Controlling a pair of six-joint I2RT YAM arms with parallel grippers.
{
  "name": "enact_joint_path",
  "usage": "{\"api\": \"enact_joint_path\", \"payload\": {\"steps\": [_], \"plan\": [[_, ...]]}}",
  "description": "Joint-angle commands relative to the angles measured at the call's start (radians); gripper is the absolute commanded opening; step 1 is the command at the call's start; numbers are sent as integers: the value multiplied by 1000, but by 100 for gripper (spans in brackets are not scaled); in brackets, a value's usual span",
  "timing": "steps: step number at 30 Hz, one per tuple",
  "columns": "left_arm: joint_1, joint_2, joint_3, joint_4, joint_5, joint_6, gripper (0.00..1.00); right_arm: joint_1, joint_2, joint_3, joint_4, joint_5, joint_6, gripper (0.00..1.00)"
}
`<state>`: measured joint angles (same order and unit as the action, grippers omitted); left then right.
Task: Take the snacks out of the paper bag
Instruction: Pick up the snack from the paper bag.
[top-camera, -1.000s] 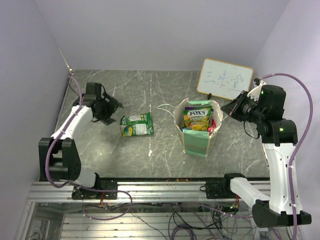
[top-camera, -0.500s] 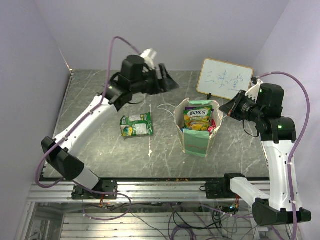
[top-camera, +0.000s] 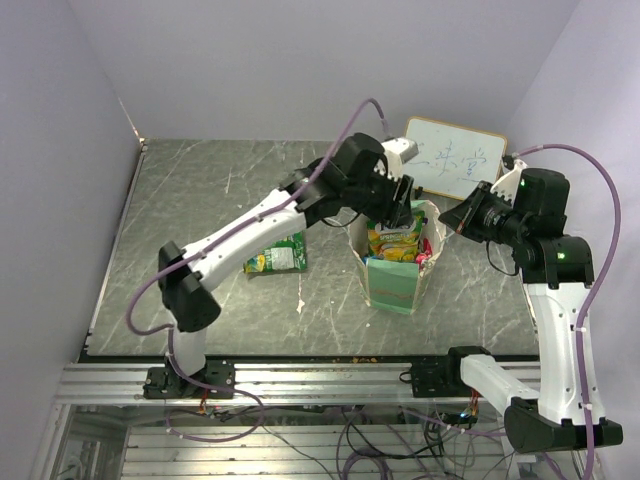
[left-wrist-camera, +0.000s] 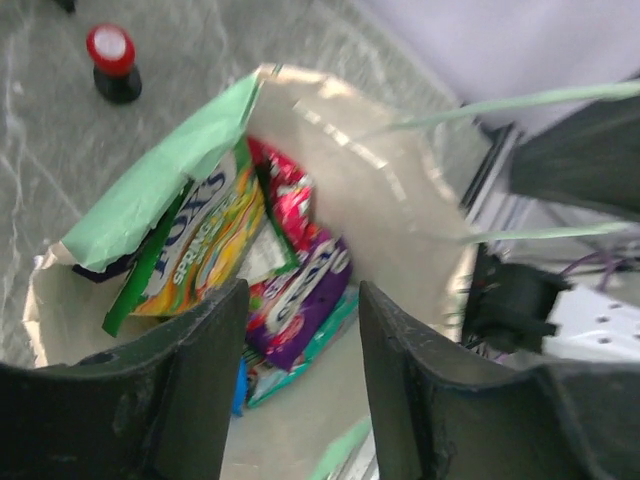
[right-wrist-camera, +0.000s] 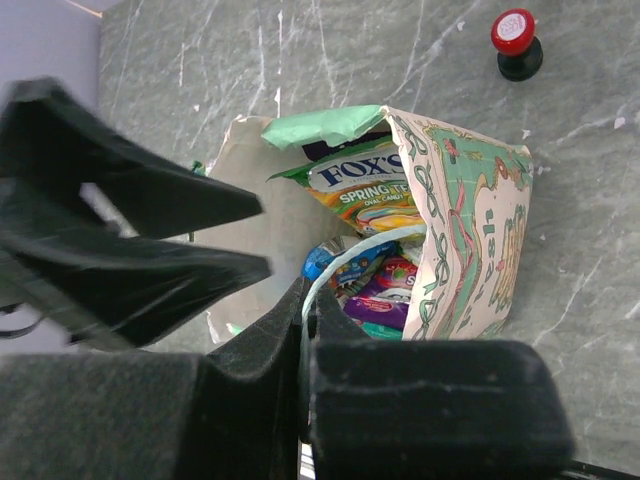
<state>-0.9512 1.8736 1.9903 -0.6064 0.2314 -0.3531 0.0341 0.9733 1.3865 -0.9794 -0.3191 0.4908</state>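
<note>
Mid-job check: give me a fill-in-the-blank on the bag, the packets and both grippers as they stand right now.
1. The right gripper is ____ on the cord handle of the paper bag.
2. The yellow-green packet in the bag reads ____.
3. A green packet lies on the table, on the ____ arm's side of the bag.
4. The left gripper hangs over the bag's mouth with its jaws ____.
Missing words: shut; FOX'S; left; open.
</note>
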Motion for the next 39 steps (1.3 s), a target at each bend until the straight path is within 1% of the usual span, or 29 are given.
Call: {"api": "enact_joint_path", "payload": {"steps": [1,4,8,14,21,24,28,31,33,36,39], "plan": [[-5,50,77,-100,-25,110,56,4,-19,30,-23,23,-21,0],[-5,106,140,-159,-57,141,55,4,-19,33,-28,28,-27,0],[-5,160,220,-228,-137,155,57,3,-16,38,-27,31,-27,0],[-5,167,210,-210,-184,192,61,4,-5,50,-29,36,-36,0],[-5,239,272,-250,-192,243,62,4,15,77,-35,40,-45,0],[-5,255,267,-236,-215,261,64,4,14,81,-41,36,-50,0],[-5,293,284,-242,-215,292,65,4,9,78,-51,29,-44,0],[-6,318,292,-255,-206,296,63,4,4,77,-53,25,-35,0],[-5,326,299,-257,-185,292,59,4,-4,71,-48,29,-28,0],[-9,313,268,-227,-170,281,56,3,-17,45,-29,41,-20,0],[-16,314,262,-226,-170,268,53,4,3,76,-48,33,-26,0]]}}
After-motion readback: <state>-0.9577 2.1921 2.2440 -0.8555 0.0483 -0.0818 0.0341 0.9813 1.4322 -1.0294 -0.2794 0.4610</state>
